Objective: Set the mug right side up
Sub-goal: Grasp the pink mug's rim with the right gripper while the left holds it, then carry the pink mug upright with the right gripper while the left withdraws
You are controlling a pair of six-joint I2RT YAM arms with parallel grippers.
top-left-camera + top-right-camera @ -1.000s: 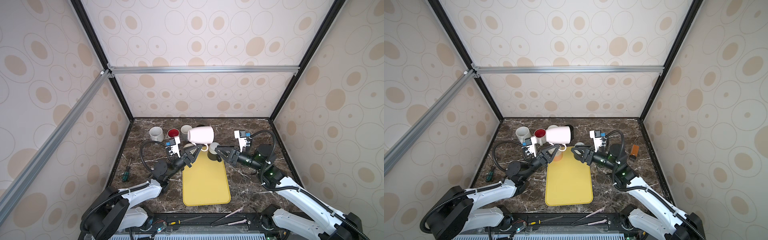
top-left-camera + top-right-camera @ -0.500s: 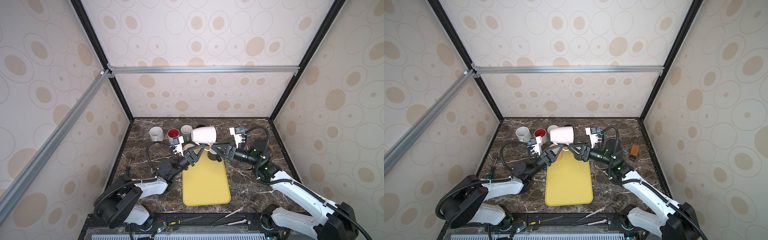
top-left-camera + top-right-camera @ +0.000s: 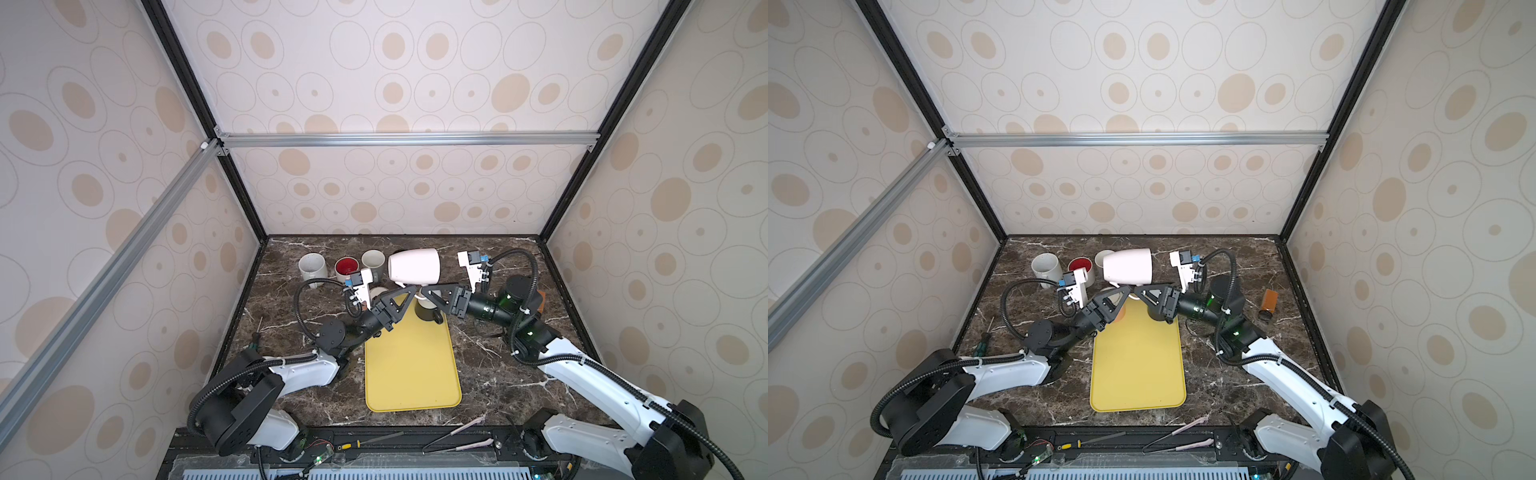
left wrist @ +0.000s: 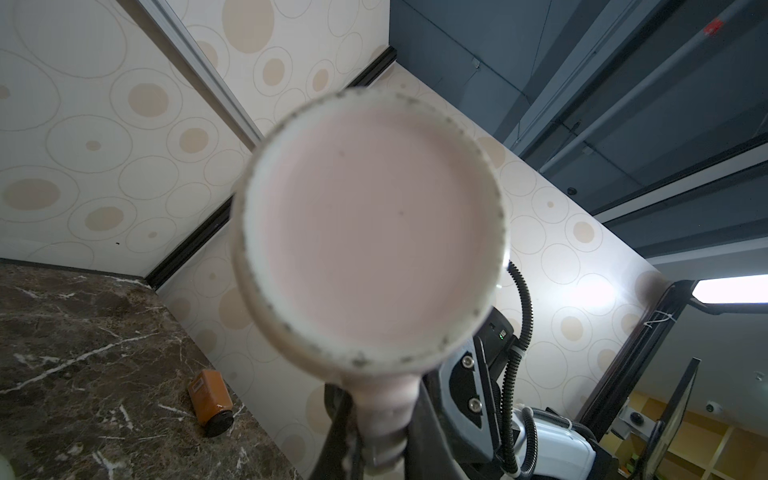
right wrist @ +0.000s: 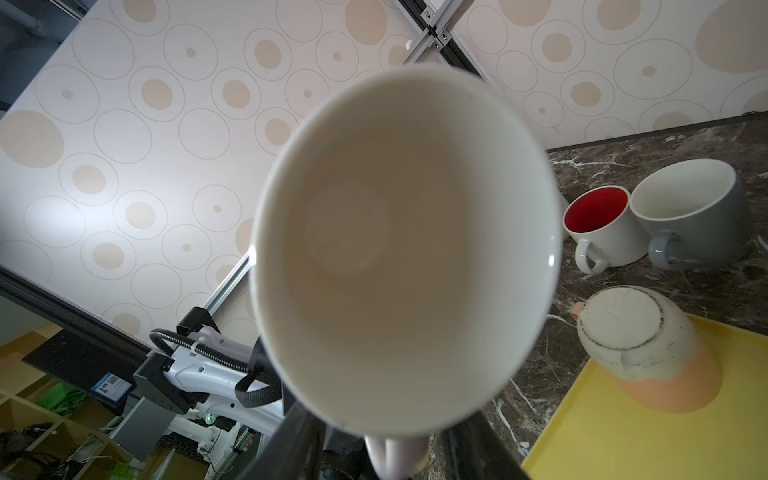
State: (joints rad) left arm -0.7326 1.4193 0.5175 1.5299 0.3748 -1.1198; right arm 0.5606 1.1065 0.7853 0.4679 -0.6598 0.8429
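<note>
Pale pink mug [image 3: 413, 266] suspended on its side above the far end of the yellow tray [image 3: 411, 374], its handle [image 5: 395, 453] clamped in the closed left gripper [image 3: 409, 291]; the right gripper [image 3: 428, 293] straddles that handle, jaws partly apart, fingertips largely hidden, contact indiscernible.

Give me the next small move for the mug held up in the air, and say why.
Probably close the right gripper on the handle. The mug hangs sideways, the left gripper shut on its handle, and the right jaws flank that handle with gaps showing; a second grip should let it turn upright.
</note>
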